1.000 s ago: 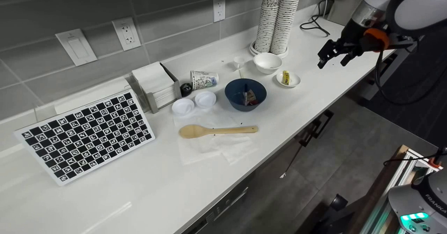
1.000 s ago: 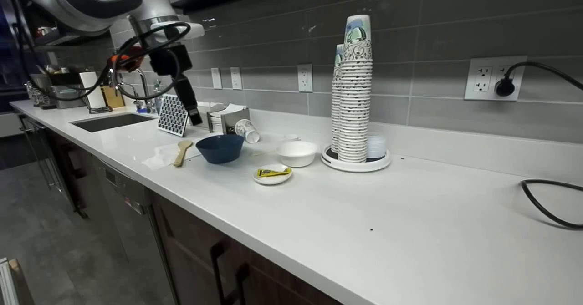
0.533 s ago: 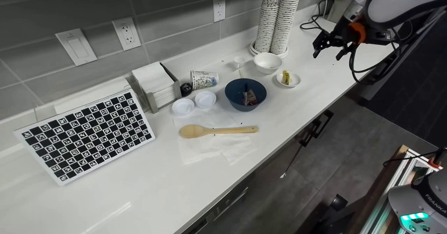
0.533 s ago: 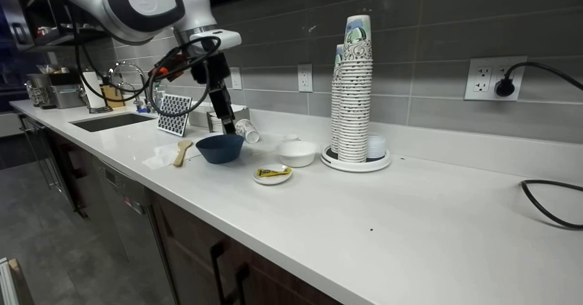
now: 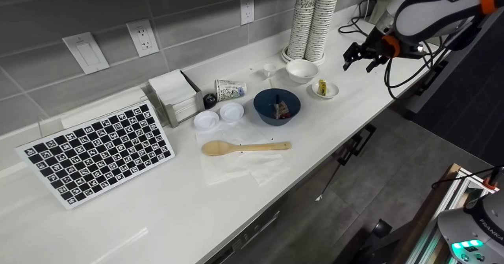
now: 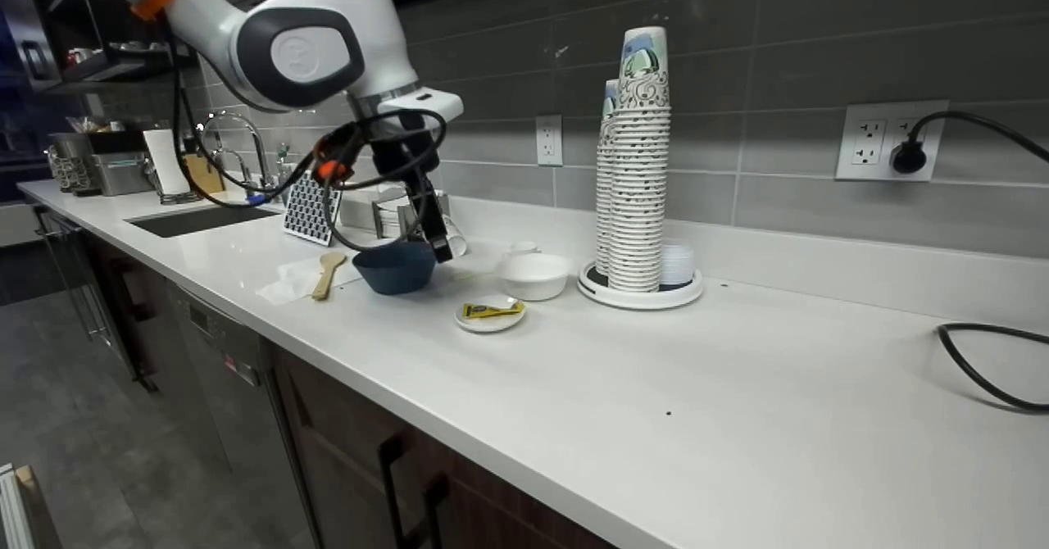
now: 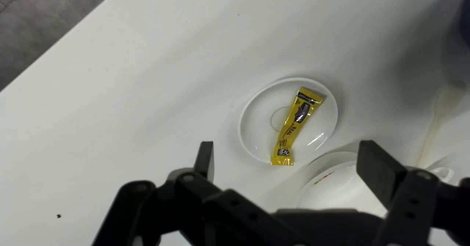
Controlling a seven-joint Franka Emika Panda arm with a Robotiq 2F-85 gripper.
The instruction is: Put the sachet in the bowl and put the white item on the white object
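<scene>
Yellow sachet (image 7: 295, 125) on round dish (image 7: 258, 126)

Kitchen: sink (image 6: 201, 220), arched faucet (image 6: 261, 154), paper-towel roll (image 6: 162, 161), countertop (image 6: 737, 401), stacked paper cups (image 6: 639, 197).

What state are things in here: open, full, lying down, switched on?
Gripper: open, holding nothing
Yellow sachet: lying down, looks unopened
White dish: face up, carrying the sachet
Blue bowl: upright, small items inside
White bowl: upright, contents unclear
Patterned cup: on its side
Stacked cups: nested upside down
Wooden spoon: lying flat
Napkin holder: stocked
Black plug: plugged in
Base lights: lit
</scene>
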